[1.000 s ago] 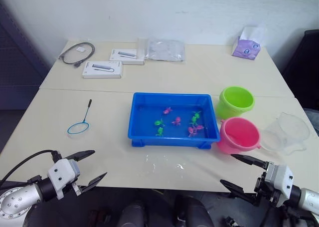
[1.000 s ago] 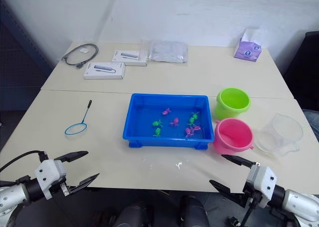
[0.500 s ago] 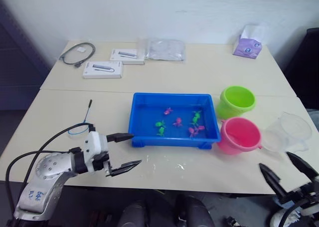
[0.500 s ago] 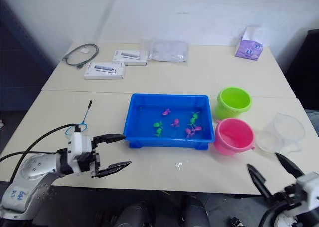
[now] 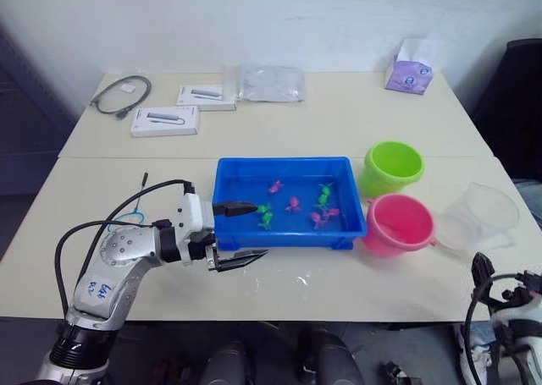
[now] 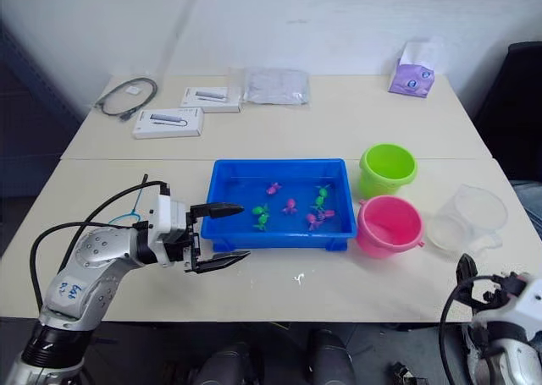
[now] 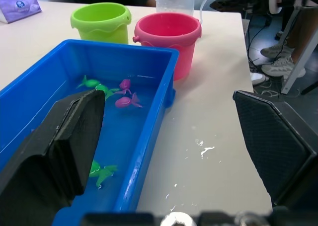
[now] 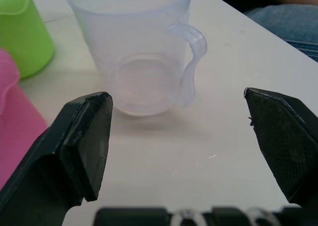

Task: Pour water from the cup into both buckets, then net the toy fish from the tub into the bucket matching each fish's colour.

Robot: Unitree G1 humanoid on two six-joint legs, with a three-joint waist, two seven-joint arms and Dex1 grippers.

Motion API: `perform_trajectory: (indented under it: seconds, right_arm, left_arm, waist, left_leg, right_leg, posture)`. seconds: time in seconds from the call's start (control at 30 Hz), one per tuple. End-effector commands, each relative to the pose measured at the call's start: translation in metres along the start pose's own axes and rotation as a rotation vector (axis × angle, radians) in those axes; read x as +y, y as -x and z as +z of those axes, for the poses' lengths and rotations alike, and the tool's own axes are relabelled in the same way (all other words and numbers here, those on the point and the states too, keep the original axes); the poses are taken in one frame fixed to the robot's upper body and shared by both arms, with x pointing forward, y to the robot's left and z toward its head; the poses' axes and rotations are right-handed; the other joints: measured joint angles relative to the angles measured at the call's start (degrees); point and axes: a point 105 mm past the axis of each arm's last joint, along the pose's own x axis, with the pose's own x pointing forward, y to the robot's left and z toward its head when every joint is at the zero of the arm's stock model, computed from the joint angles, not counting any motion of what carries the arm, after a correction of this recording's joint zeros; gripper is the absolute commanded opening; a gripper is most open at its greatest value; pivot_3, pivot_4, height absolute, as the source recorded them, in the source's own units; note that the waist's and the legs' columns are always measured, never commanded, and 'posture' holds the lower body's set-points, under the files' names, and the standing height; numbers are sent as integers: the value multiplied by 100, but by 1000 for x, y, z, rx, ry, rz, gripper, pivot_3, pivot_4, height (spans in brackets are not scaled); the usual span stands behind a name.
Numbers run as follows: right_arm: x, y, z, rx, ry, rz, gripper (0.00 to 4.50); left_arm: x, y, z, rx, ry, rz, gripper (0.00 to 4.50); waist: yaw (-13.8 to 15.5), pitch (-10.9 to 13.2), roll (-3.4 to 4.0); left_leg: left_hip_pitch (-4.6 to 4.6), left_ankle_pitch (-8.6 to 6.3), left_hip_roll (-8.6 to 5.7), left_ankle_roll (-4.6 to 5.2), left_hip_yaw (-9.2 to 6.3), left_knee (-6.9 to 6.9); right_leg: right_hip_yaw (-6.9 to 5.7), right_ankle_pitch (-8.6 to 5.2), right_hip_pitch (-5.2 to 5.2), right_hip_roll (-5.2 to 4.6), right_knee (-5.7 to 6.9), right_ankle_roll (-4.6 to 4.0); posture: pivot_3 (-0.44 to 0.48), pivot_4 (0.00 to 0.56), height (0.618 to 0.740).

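Observation:
The blue tub [image 5: 284, 162] sits mid-table holding water and several toy fish, pink ones [image 5: 293, 204] and green ones [image 5: 265, 214]. My left gripper [image 5: 241, 231] is open at the tub's front left corner, one finger over the rim. The green bucket [image 5: 394, 167] and pink bucket [image 5: 398, 224] stand right of the tub. Further right stands the clear cup [image 8: 144, 47], upright, with my open right gripper [image 8: 176, 107] just short of it and its handle out to the side. The net [image 5: 141, 186] lies left of the tub, its hoop partly behind my left arm.
Water drops [image 5: 301, 277] lie on the table in front of the tub. Two white boxes [image 5: 165, 121], a cable [image 5: 118, 93], a plastic bag [image 5: 269, 82] and a tissue pack [image 5: 408, 74] line the far side. A person's leg [image 8: 293, 17] shows beyond the cup.
My left arm has swung in from the front left to the tub's corner. The right gripper has moved right, toward the cup. The camera has shifted slightly.

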Motion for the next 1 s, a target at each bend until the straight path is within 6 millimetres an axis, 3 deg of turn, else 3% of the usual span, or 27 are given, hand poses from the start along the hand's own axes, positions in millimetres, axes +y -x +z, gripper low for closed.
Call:
perform_trajectory:
  seconds: [0.03, 0.33, 1.0]
  right_arm:
    - [-17, -8, 7, -4, 45, -90, 4500]
    - [-19, -39, 11, -39, 19, -138, 4500]
    - [-36, -77, 11, -73, -75, -288, 4500]
  left_arm:
    - [-3, -3, 8, -18, -40, -7, 4444]
    - [-7, -3, 9, -13, -47, 7, 4444]
    - [-4, -3, 15, -6, -72, 26, 4444]
  waist:
    - [-8, 0, 0]
    - [-45, 0, 0]
    - [-48, 1, 1]
  left_leg:
    - [0, 0, 0, 0, 1, 1]
    - [2, 3, 1, 4, 12, 0]
    - [1, 8, 0, 8, 17, 0]
  right_leg:
    - [0, 0, 0, 0, 0, 1]
    - [11, 2, -1, 4, 3, 5]
    - [16, 4, -1, 4, 1, 9]
  posture:
    - [0, 150, 740]
    - [0, 150, 740]
    - [0, 150, 740]
